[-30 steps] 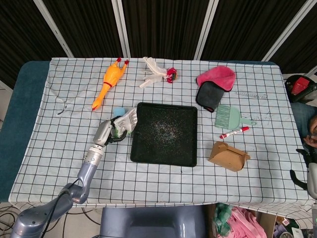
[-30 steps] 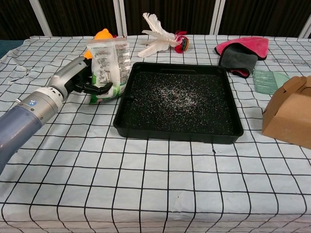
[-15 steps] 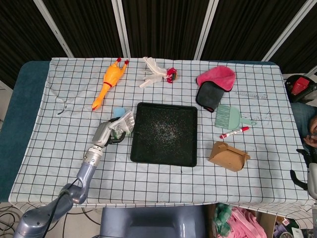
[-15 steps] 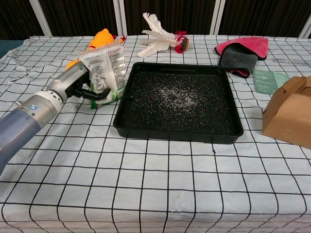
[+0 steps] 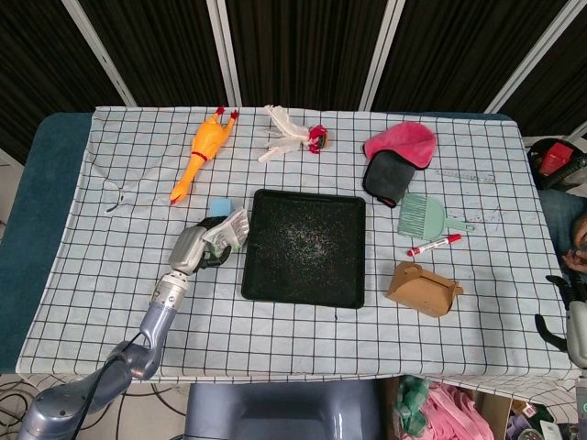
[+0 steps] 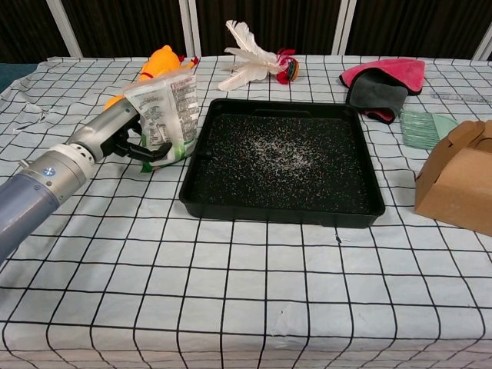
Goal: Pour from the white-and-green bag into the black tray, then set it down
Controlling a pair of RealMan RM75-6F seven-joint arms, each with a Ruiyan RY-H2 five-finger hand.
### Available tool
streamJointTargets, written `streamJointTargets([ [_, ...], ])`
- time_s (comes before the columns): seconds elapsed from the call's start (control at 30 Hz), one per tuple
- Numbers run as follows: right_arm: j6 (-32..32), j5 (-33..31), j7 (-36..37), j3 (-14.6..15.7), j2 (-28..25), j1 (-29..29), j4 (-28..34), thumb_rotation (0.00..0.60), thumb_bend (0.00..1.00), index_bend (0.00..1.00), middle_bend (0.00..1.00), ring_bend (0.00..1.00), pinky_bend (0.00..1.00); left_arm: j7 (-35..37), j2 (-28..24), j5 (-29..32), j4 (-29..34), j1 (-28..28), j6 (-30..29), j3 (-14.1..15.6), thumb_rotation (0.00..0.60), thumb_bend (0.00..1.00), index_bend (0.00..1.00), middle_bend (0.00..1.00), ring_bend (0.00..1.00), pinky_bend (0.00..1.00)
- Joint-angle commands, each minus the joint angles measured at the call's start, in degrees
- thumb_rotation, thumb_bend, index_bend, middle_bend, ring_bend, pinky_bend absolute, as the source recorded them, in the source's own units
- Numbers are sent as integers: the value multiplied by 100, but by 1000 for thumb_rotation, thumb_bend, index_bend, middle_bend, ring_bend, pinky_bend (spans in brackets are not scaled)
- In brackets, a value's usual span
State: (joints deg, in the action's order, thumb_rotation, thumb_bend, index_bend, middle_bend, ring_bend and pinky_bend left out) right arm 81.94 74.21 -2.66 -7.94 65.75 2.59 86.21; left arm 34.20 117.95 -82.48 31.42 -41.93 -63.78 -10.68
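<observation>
One white-and-green bag (image 6: 164,114) stands near-upright just left of the black tray (image 6: 207,201), long axis roughly vertical w/ its top leaning slightly left and away from the tray, printed face toward the chest cam; green band at the bottom, which sits on or just above the counter (image 6: 231,292) — can't tell which. Left robot hand (image 6: 127,138) grips the bag, dark fingers (image 6: 151,152) wrapped round its lower part. Bag looks like crinkly glossy plastic film. Tray is square-ish, rigid, w/ raised rim, its floor dusted w/ fine pale granules (image 6: 280,150). Counter is covered w/ a white cloth w/ black grid. Right robot hand (image 5: 573,321) barely shows at frame edge; can't tell its state.
</observation>
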Motion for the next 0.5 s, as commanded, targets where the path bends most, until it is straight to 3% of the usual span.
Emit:
streamJointTargets([
  [0.03,7,4,-1,0,1,-2,1,600,298,214,104,192,233,-111,-83,17,208,48,-120,-21,600,408,252,291,222,366],
  [0.33,52,18,2,-9,6,-13,12,600,298,214,104,191,233,-485,-416,7,1029,180,-382,-25,600,408,244,283,216,351],
  [0.5,84,19,14,-19,-1,-26,22,600,298,214,104,192,232,-998,-775,82,1821,351,-476,-17,600,407,229,275,216,349],
])
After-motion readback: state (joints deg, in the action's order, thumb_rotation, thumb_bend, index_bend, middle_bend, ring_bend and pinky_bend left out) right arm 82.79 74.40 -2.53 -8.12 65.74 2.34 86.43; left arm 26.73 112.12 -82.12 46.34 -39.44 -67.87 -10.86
